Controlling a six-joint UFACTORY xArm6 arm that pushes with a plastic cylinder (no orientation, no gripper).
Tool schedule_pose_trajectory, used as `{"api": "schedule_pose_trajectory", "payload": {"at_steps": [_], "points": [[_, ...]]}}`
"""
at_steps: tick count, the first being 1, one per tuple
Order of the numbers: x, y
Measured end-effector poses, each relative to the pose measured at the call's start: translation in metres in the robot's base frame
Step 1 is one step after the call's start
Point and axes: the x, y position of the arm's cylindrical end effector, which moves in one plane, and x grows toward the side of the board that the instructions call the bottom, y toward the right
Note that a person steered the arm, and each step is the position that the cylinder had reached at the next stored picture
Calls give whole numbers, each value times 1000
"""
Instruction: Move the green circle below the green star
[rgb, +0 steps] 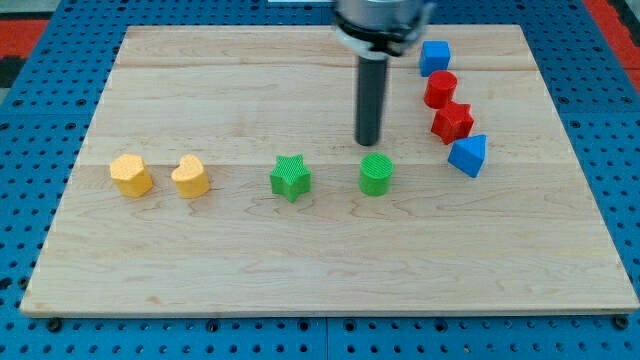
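The green circle (376, 174) stands on the wooden board (330, 250), right of centre. The green star (290, 177) stands to its left, at about the same height in the view, a block's width apart. My tip (368, 142) is just above the green circle in the view, close to its upper edge; I cannot tell if it touches.
A yellow hexagon-like block (131, 174) and a yellow heart (190, 176) stand at the view's left. At the upper right a blue cube (435, 57), a red cylinder (440, 90), a red star (452, 122) and a blue triangle (468, 155) form a slanted line.
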Motion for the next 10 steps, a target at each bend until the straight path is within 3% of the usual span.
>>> {"api": "schedule_pose_trajectory", "payload": {"at_steps": [2, 3, 5, 6, 7, 9, 10], "points": [[73, -32], [85, 9], [138, -15], [132, -53], [126, -14], [112, -88], [123, -88]]}}
